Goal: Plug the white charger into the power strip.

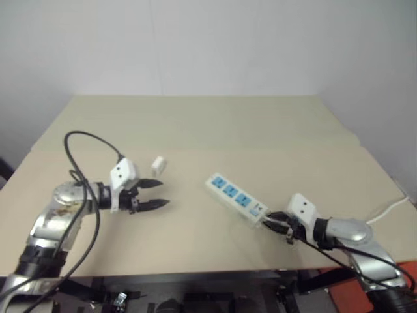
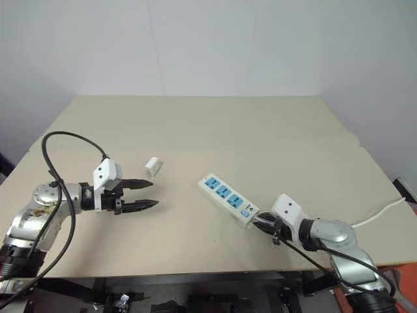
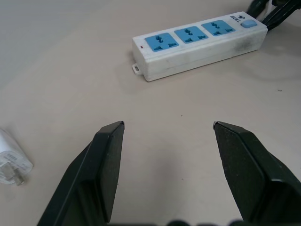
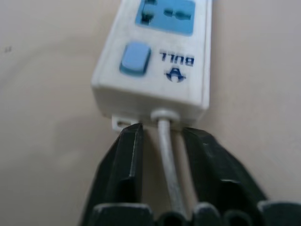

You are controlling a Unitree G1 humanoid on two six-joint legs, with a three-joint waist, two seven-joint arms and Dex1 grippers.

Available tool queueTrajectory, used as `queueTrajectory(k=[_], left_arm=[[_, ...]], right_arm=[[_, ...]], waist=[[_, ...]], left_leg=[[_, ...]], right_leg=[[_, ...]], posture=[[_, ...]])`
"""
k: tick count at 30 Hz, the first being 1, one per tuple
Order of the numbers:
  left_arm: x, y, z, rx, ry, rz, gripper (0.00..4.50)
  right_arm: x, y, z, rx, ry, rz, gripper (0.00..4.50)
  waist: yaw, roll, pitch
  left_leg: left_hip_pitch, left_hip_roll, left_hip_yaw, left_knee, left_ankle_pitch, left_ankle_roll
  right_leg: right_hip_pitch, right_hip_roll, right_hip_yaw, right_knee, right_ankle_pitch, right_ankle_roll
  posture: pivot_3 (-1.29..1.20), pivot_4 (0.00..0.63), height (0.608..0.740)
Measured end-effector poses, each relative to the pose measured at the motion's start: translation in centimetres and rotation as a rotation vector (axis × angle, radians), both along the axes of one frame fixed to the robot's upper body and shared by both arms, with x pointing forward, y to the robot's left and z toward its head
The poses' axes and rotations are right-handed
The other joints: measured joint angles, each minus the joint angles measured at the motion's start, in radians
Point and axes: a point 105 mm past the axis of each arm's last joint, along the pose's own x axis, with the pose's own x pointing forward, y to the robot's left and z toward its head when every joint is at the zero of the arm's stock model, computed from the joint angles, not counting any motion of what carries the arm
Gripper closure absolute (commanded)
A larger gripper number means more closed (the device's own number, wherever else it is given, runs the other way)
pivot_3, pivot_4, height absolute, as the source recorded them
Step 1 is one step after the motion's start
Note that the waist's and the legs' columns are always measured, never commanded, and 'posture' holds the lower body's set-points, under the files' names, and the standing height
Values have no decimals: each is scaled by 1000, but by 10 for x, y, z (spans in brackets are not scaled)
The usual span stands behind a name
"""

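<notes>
The white charger (image 1: 158, 163) lies on the tan table, left of centre, prongs showing in the left wrist view (image 3: 9, 164). My left gripper (image 1: 159, 193) hovers just short of it, open and empty, fingers (image 3: 109, 160) spread wide. The power strip (image 1: 236, 197) lies diagonally at centre right, three blue sockets up, all empty. My right gripper (image 1: 270, 220) sits at the strip's switch end (image 4: 136, 59). Its fingers (image 4: 127, 160) stand a little apart on either side of the thin white cord (image 4: 167, 150), tips against the strip's end, not pinching the cord.
The cord (image 1: 384, 212) trails off over the table's right edge. A black cable (image 1: 78, 156) loops above my left arm. The table's (image 1: 208, 124) far half is bare up to a white wall.
</notes>
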Motion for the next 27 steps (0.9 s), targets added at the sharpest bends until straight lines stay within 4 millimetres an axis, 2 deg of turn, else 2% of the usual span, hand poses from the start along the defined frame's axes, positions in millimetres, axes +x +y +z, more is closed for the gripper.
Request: queueTrajectory(k=[4,5,10,14,18,27], left_arm=[[2,1,2,12,-18,-2,1261],[2,1,1,12,-17,-3,1261],[1,2,0,13,-9,-5,1261],[1,2,0,13,-9,-5,1261],[1,2,0,14,-10,-5,1261],[1,4,0,22,-6,-5,1261]], right_arm=[[-4,-4,6,64,-12,-45,178],[-6,-6,8,80,-14,-52,44],[-22,-16,8,175,5,-91,44],[-26,-4,7,295,-22,-81,44],[-20,9,-3,334,-66,-88,44],[2,16,-18,348,-130,-137,44]], waist=[[2,0,0],[3,0,0],[8,0,0],[1,0,0],[-1,0,0],[-1,0,0]], left_leg=[[-1,0,0,0,0,0],[-1,0,0,0,0,0],[0,0,0,0,0,0],[1,0,0,0,0,0],[0,0,0,0,0,0],[0,0,0,0,0,0]], right_leg=[[0,0,0,-1,0,0],[0,0,0,-1,0,0],[1,-1,-1,-1,0,0],[1,0,0,0,0,0],[0,0,0,0,0,0],[0,0,0,0,0,0]], posture=[[0,150,740],[0,150,740],[0,150,740],[0,150,740],[0,150,740],[0,150,740]])
